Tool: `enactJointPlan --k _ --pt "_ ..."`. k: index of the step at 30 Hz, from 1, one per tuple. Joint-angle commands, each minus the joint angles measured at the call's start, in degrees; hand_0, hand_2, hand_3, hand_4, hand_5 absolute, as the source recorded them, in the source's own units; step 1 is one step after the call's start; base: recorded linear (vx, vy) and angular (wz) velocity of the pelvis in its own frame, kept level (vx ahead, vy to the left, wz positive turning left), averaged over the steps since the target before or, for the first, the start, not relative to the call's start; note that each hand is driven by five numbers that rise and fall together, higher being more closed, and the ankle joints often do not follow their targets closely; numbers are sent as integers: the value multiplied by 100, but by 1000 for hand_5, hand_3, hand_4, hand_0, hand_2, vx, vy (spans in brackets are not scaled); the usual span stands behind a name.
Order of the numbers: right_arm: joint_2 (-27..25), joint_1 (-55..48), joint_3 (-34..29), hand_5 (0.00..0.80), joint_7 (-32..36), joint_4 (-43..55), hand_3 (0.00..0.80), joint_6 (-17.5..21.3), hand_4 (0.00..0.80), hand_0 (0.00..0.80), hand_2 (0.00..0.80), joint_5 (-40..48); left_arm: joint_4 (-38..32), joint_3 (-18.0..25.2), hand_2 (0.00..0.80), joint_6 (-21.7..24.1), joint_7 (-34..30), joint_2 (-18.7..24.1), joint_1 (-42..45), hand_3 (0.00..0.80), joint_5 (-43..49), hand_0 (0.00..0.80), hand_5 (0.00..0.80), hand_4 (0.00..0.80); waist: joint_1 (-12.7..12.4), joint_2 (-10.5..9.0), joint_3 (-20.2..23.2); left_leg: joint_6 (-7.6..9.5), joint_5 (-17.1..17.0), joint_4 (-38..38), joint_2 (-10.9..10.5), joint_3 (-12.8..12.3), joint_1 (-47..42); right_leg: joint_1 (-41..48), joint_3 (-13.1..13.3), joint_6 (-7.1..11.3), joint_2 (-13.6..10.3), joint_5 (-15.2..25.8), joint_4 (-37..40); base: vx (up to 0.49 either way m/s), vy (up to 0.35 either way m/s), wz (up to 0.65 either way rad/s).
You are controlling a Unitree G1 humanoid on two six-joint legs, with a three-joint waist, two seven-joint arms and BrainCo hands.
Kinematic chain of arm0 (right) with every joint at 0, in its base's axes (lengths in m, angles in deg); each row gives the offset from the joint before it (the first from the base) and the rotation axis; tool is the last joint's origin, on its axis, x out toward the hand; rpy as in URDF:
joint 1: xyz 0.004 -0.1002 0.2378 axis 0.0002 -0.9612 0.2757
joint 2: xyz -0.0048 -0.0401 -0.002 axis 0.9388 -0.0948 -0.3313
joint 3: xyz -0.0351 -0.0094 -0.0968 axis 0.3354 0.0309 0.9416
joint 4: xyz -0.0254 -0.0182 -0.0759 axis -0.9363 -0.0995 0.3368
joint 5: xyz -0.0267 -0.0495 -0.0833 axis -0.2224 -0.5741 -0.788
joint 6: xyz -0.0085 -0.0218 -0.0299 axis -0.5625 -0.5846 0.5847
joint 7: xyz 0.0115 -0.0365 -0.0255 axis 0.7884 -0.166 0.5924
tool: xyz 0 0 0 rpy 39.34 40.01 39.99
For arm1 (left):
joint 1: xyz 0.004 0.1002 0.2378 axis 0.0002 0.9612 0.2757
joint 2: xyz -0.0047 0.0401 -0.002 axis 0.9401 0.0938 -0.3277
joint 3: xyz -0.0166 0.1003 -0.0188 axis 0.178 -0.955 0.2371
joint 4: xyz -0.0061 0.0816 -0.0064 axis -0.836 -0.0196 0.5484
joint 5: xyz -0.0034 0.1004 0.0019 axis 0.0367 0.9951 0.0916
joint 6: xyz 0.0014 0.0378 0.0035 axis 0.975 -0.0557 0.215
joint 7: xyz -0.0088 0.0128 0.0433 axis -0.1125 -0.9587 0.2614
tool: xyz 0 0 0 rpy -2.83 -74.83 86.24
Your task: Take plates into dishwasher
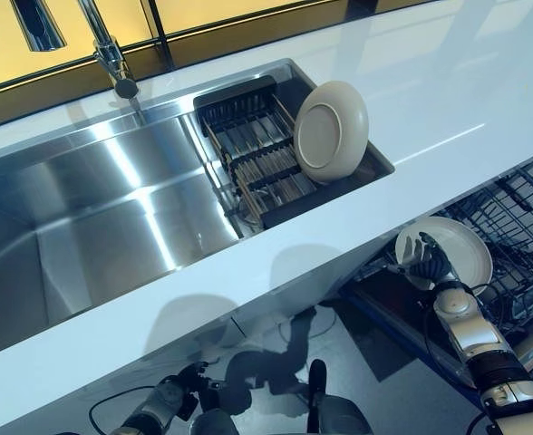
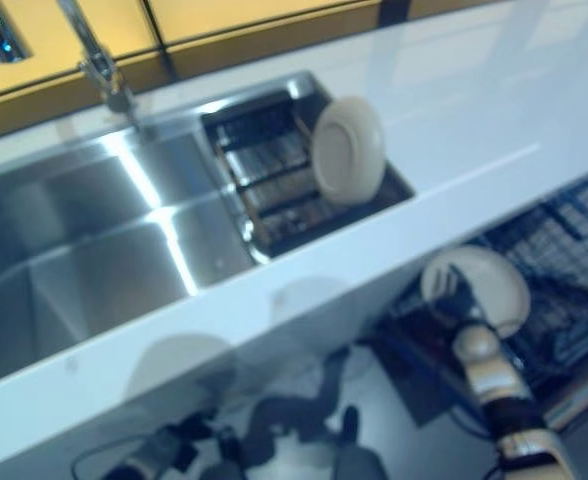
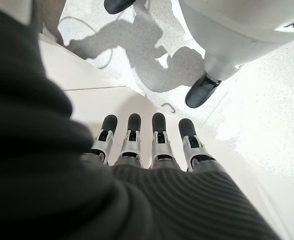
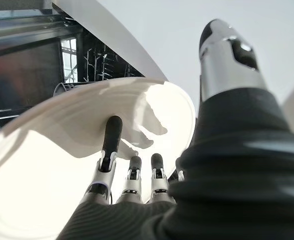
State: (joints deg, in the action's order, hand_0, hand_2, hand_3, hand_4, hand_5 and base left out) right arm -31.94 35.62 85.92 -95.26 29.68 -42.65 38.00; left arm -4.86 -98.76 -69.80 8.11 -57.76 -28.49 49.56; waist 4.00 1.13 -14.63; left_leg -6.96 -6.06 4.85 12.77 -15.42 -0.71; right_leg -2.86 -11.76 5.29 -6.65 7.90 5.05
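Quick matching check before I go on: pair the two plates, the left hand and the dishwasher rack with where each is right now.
Things:
1. plate in the right hand
2. second plate
3. left hand
4. dishwasher rack

Places:
A. low by the floor, holding nothing
B. leaning upright in the sink drainer
C. below the counter, at the right
D. held in the right hand over the rack

Pairs: 1-D, 2-B, 3-A, 4-C

A cream plate stands in a black rack inside the steel-grey sink. The counter is glossy white. A white plate sits far right by dark wire baskets. The floor is speckled pale grey.
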Motion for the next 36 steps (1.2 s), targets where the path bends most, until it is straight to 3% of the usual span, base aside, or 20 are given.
enactJointPlan --k 1,27,36 --pt "-241 124 -324 0 -303 333 0 50 0 0 0 -115 147 159 0 92 60 158 -133 0 58 0 0 0 89 -360 60 130 133 -40 -148 -66 -117 89 97 21 -147 -161 -157 0 0 0" --pt "-652 -35 -823 0 -486 291 0 103 0 0 0 45 130 177 0 121 32 224 -3 0 59 0 0 0 107 -384 152 142 171 -35 -133 -89 -181 145 114 23 -145 -218 -200 0 0 0" --pt "-617 -161 -1096 0 -672 951 0 265 0 0 0 71 111 250 0 130 73 191 48 0 38 0 0 0 188 -390 126 147 170 -24 -131 -100 -185 110 164 18 -127 -222 -228 0 0 0"
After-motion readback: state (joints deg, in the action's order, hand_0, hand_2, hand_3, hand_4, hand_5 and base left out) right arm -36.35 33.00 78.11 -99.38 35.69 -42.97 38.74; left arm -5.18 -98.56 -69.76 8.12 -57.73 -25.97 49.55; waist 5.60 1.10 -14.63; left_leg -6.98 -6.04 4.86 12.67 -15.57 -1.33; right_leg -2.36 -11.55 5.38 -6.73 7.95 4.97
